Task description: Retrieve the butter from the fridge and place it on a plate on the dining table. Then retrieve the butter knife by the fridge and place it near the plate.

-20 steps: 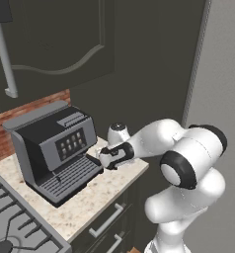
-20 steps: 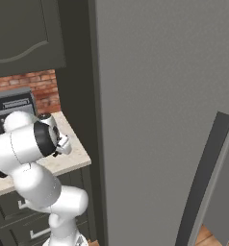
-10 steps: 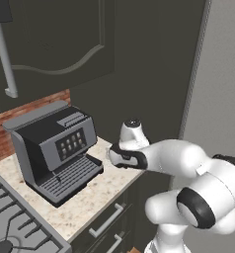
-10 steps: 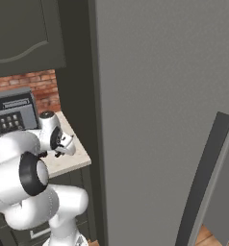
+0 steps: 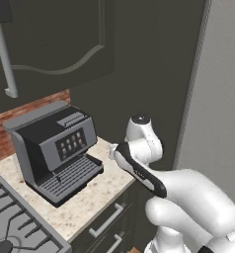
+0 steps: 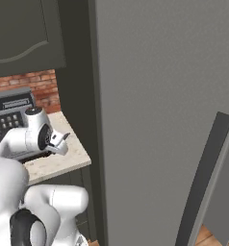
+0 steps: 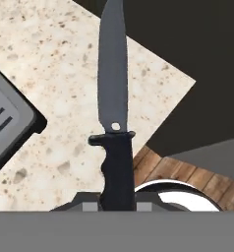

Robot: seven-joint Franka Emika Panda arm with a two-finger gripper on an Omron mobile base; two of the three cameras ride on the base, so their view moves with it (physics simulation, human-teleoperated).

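While the arm folds back over the corner of the bench (image 5: 85, 207), the pincer (image 7: 117, 204) holds the butter knife (image 7: 114, 123) by its black handle, the dark blade running straight out ahead of the hand. In the hand view the fingertips themselves are hidden at the bottom edge, so how tight the grip is cannot be read directly, yet the knife sits fixed along the hand's line with speckled stone and a strip of wooden floor (image 7: 197, 177) passing beneath it, which suggests it is lifted clear of the bench. Gripping the handle end leaves the blade free, and this should make it easy to lay the knife flat later. From the right base view the wrist hangs over the bench top, beside the fridge (image 6: 159, 96), with the coffee machine (image 5: 55, 148) close behind it. The knife seems to be collected, so what remains is likely carrying it to the dining table. One risk is the long blade clipping the fridge wall or the machine as the arm swings.
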